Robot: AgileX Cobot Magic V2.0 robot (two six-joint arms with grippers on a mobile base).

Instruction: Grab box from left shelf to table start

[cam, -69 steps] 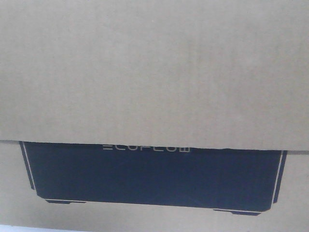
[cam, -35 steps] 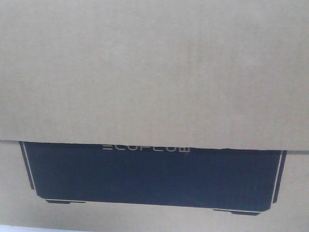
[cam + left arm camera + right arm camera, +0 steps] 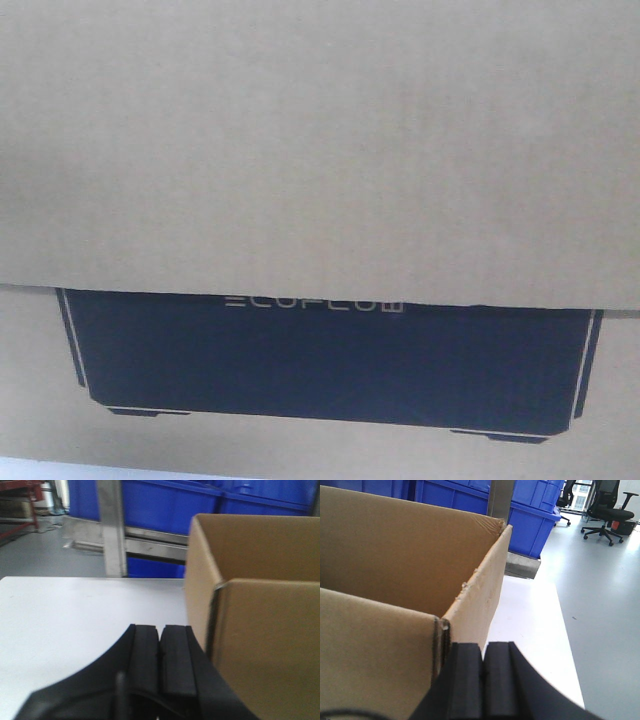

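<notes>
Your left gripper (image 3: 160, 652), pads pressed together on nothing, flanks the box (image 3: 260, 625) standing on the table (image 3: 75, 615) to its right, while your right gripper (image 3: 482, 680), likewise closed empty, keeps the carton at its left.

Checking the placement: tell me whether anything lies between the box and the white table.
Nothing visible does. The box stands over the table, with bare white surface beside it in both wrist views. The left gripper and right gripper flank its sides, pads together. The contact underneath is hidden.
</notes>
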